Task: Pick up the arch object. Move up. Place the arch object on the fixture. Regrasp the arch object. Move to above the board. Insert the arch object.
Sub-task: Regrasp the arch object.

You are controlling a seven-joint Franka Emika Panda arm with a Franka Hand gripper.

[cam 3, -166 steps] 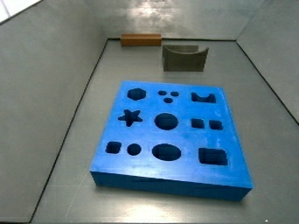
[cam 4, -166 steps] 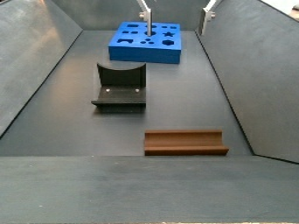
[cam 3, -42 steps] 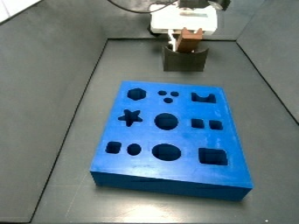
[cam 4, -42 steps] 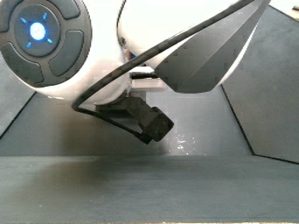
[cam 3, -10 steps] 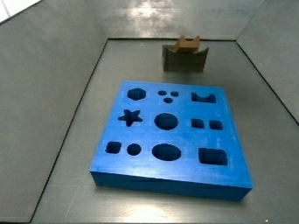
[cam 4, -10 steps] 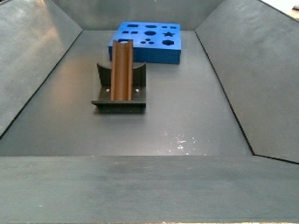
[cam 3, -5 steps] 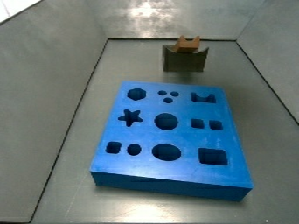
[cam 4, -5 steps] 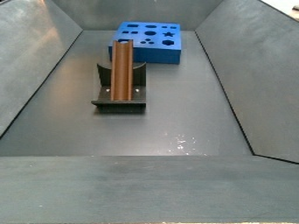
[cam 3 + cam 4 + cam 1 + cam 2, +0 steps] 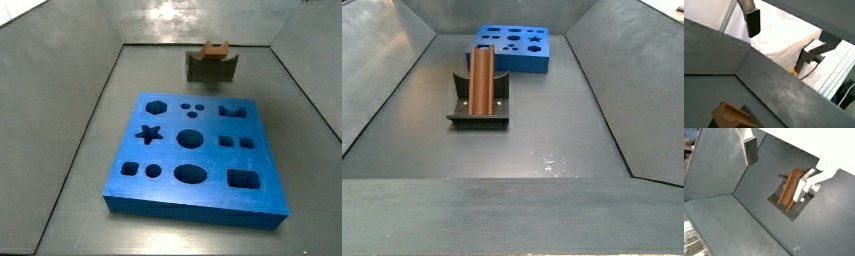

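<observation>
- The arch object (image 9: 481, 77), a long orange-brown block with smooth matte faces, rests in the curved dip of the fixture (image 9: 478, 108), a squat dark grey block; it also shows in a side view (image 9: 214, 48)
- The board (image 9: 197, 152), a flat bright blue slab cut with star, round, hexagon and square holes, lies well apart from them on the grey floor
- The gripper (image 9: 777, 163) is high above, outside both side views, its fingers (image 9: 750, 151) spread wide and holding nothing
- In a wrist view the block (image 9: 789, 189) lies far below the jaws, apart from them
</observation>
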